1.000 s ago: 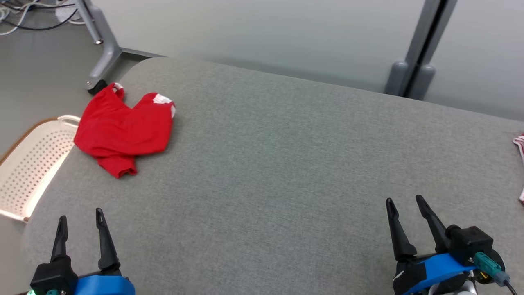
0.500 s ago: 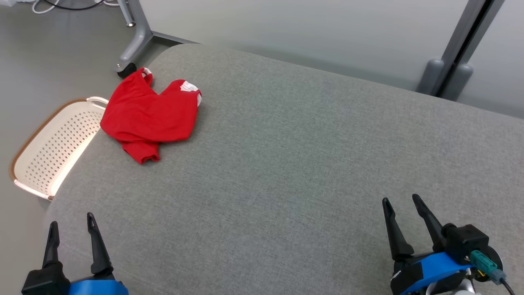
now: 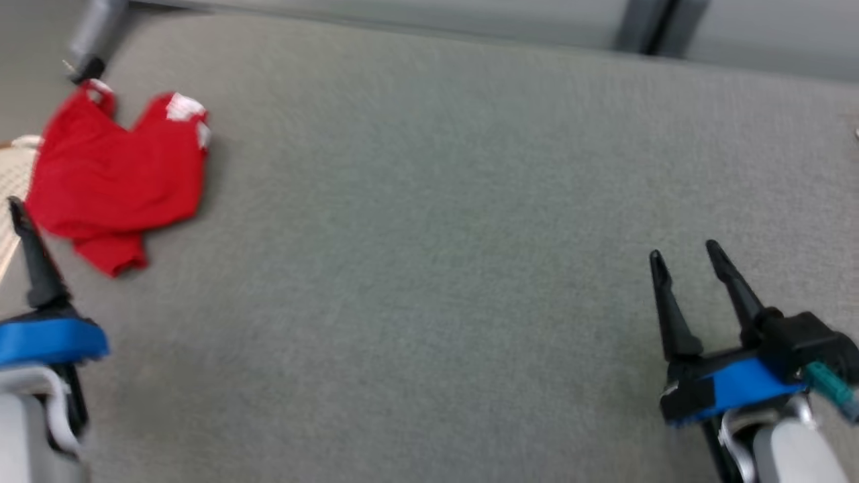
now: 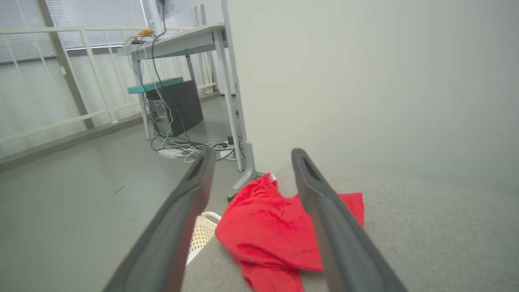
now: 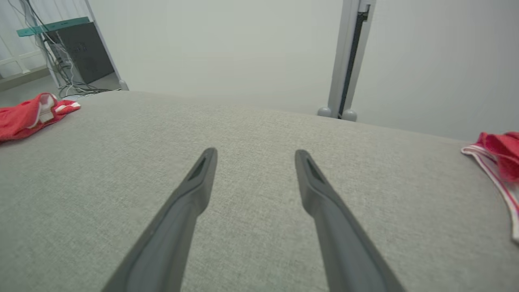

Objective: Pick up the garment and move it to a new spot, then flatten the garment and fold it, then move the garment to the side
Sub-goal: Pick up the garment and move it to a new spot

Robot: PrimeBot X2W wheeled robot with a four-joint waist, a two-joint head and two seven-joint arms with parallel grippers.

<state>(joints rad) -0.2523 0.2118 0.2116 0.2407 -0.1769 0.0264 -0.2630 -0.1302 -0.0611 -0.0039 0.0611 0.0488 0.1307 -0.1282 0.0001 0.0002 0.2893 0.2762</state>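
A red garment with white trim lies bunched on the far left part of the grey padded surface. It also shows in the left wrist view as the garment and at the left edge of the right wrist view as the garment. My left gripper is open and empty, hovering short of the garment and pointing at it. One of its fingers shows at the head view's left edge. My right gripper is open and empty over bare surface at the right.
A cream perforated basket sits beside the surface's left edge, just below the garment. A second red cloth with white-striped trim lies at the far right edge. A grey desk leg and cables stand on the floor beyond.
The head camera has swung and the picture is now blurred. My left gripper has come forward and stands closer to the red garment. Both grippers have stayed open.
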